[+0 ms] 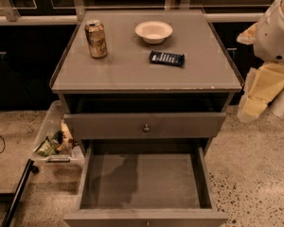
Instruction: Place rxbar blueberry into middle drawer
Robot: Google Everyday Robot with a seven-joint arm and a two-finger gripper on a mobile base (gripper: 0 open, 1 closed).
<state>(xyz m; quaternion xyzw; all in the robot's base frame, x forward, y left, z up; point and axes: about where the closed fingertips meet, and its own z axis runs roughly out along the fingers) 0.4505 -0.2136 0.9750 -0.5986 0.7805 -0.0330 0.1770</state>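
Note:
The rxbar blueberry (166, 58), a flat dark blue bar with white print, lies on the grey cabinet top, right of centre and in front of a white bowl. The middle drawer (144, 179) is pulled wide open below, and its flat grey floor holds nothing. My gripper (261, 91), cream coloured under the white arm, hangs at the right edge of the view. It is beside the cabinet's right side, above the top's level and apart from the bar.
A tan drink can (96, 39) stands at the top's left rear. A white bowl (154, 31) sits at the back centre. The upper drawer with a round knob (146, 127) is shut. A clear bin of wrappers (54, 143) sits on the floor at left.

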